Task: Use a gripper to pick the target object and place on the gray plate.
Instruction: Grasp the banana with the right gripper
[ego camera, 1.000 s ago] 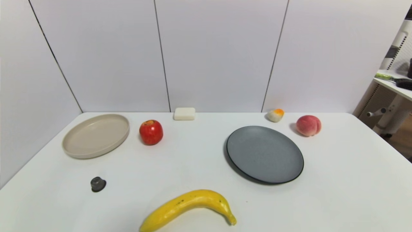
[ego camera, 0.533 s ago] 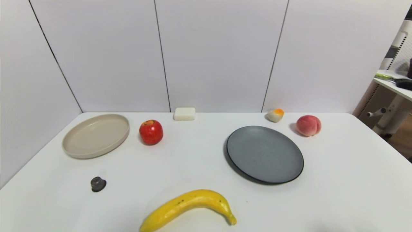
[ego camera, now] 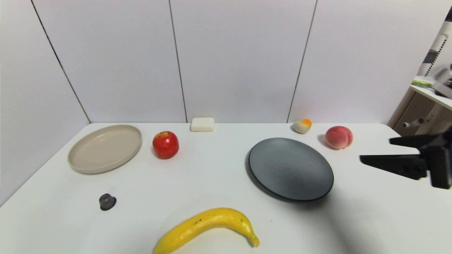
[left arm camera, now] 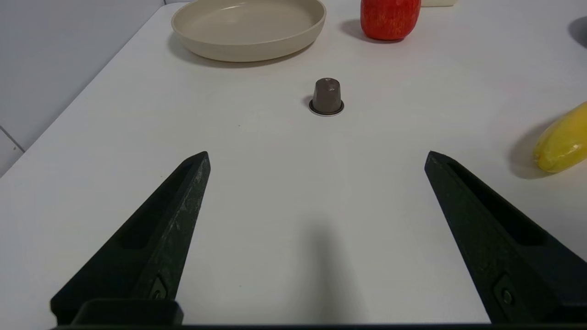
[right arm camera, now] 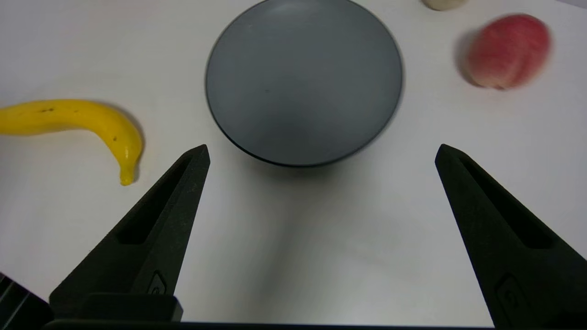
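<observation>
The yellow banana [ego camera: 208,225] lies at the table's front edge, middle; it also shows in the right wrist view [right arm camera: 78,121] and its end in the left wrist view [left arm camera: 562,142]. The gray plate [ego camera: 290,168] lies right of centre, empty, and shows in the right wrist view [right arm camera: 303,80]. My right gripper [ego camera: 376,150] is open and empty, above the table's right side, right of the plate and far from the banana; in its own view [right arm camera: 321,153] nothing lies between its jaws. My left gripper [left arm camera: 316,158] is open and empty, low over the front left, out of the head view.
A beige plate [ego camera: 105,148] and a red apple [ego camera: 165,144] sit at the back left. A small dark capsule [ego camera: 107,201] stands front left. A white block [ego camera: 202,124], a small white-orange thing [ego camera: 302,126] and a pink peach [ego camera: 338,137] sit along the back.
My right gripper has come into the head view from the right edge, over the table's right side; its shadow falls on the plate and the table. Nothing on the table has moved.
</observation>
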Action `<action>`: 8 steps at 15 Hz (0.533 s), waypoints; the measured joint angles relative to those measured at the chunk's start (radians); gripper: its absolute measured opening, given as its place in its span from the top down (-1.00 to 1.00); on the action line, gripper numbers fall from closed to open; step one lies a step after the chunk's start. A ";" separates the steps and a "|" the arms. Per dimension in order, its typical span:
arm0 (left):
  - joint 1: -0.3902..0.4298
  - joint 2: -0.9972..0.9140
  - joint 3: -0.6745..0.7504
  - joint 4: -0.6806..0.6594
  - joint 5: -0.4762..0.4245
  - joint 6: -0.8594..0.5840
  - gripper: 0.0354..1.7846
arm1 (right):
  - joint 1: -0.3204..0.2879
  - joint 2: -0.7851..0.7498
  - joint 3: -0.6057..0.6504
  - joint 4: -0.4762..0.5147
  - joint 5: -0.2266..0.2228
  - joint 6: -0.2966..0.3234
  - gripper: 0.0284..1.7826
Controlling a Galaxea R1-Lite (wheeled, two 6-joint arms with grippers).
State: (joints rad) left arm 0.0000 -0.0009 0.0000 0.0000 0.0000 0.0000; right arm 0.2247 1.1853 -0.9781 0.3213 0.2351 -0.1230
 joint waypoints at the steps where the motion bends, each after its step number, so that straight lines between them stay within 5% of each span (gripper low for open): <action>1: 0.000 0.000 0.000 0.000 0.000 0.000 -0.89 | 0.055 0.073 -0.042 -0.005 0.007 -0.011 -0.90; 8: 0.000 0.000 0.000 0.000 0.000 0.000 -0.89 | 0.487 0.441 -0.211 -0.156 0.022 -0.029 -0.90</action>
State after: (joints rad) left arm 0.0000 -0.0009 0.0000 0.0004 -0.0004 0.0000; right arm 0.7119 1.6266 -1.1891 0.1649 0.2572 -0.1515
